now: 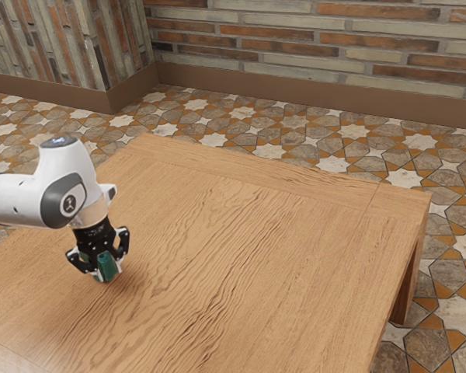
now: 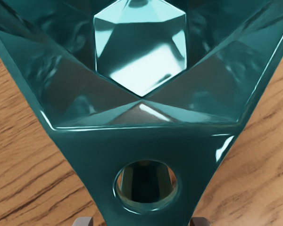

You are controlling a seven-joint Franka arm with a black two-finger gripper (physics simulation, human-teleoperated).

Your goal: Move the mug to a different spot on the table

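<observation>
One teal mug [image 1: 106, 267] sits clamped in the hand [image 1: 101, 263], directly beneath its palm.

Super glossy dark teal mug [image 2: 141, 141], paler turquoise inside. Black gripper [image 1: 103, 270], white arm [image 1: 23, 198] with grey joint cap. Honey-brown table [image 1: 256, 233], wavy darker grain. Floor tiles [image 1: 334, 148] upper right: cream stars on orange and grey. Brick wall [image 1: 334, 39] in rusty reds and beige.

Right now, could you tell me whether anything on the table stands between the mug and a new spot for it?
Nothing visible does. The gripper is shut on the mug, and the table toward the exterior view's right shows only wood.
</observation>
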